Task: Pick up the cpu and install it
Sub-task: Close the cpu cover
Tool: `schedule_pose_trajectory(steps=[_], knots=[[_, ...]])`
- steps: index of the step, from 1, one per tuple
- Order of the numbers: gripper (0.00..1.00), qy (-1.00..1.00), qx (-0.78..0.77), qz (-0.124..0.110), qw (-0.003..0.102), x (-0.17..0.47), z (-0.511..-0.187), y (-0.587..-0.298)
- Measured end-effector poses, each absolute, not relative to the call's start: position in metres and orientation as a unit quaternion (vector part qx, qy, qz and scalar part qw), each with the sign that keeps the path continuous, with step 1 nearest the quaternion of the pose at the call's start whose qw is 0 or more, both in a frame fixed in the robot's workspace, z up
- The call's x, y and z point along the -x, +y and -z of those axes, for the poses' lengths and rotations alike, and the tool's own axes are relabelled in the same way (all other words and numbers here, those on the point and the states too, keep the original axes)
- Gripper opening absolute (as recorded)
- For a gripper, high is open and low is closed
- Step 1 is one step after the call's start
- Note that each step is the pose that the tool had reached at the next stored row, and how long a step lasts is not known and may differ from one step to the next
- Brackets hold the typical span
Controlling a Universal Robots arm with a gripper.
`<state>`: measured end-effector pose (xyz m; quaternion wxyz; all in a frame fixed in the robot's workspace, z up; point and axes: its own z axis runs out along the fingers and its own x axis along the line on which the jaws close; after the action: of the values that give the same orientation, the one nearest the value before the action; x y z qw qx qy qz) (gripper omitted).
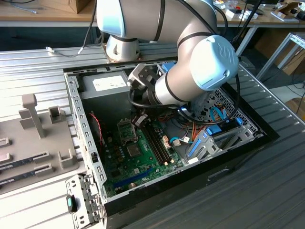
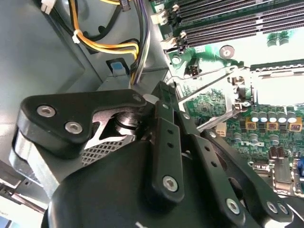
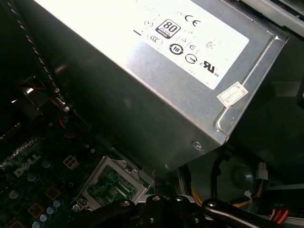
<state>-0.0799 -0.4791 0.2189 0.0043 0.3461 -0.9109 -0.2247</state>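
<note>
In the exterior view the gripper (image 1: pixel 138 119) hangs low inside the computer case (image 1: pixel 76 102), just beside the open socket (image 1: pixel 127 131) on the motherboard (image 1: pixel 143 164). A grey square (image 1: pixel 133 150) lies flat next to it; whether that is the cpu cannot be told, but the fingers are closed, gripping nothing. The second wrist view shows the raised socket lever (image 2: pixel 213 78) and memory slots (image 2: pixel 228 19). The first wrist view shows the power supply (image 3: pixel 156 90).

Your arm (image 1: pixel 190 62) is bent at the elbow, wrist dipped low, and the gripper (image 2: pixel 156 123) has its black fingers (image 2: pixel 164 142) pinched together.
</note>
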Motion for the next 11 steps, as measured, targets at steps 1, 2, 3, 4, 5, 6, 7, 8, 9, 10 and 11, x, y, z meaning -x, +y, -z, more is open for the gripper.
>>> schedule_pose_trajectory(steps=[1, 2, 3, 4, 5, 6, 7, 8, 9, 10, 11], knots=[[0.11, -0.910, -0.348, 0.225, 0.005, 0.0799, -0.2190, -0.4798], [0.11, -0.909, -0.351, 0.225, 0.006, 0.0799, -0.2189, -0.4809], [0.11, -0.908, -0.353, 0.225, 0.006, 0.0798, -0.2189, -0.4816], [0.11, -0.908, -0.355, 0.225, 0.006, 0.0798, -0.2189, -0.4823], [0.11, -0.907, -0.356, 0.225, 0.007, 0.0798, -0.2190, -0.4832], [0.11, -0.906, -0.359, 0.225, 0.007, 0.0799, -0.2189, -0.4848], [0.11, -0.905, -0.361, 0.225, 0.008, 0.0799, -0.2190, -0.4865], [0.11, -0.904, -0.363, 0.225, 0.008, 0.0799, -0.2190, -0.4874], [0.11, -0.904, -0.363, 0.225, 0.009, 0.0799, -0.2192, -0.4880], [0.11, -0.904, -0.364, 0.225, 0.009, 0.0799, -0.2197, -0.4881], [0.11, -0.904, -0.364, 0.225, 0.009, 0.0799, -0.2206, -0.4882]])
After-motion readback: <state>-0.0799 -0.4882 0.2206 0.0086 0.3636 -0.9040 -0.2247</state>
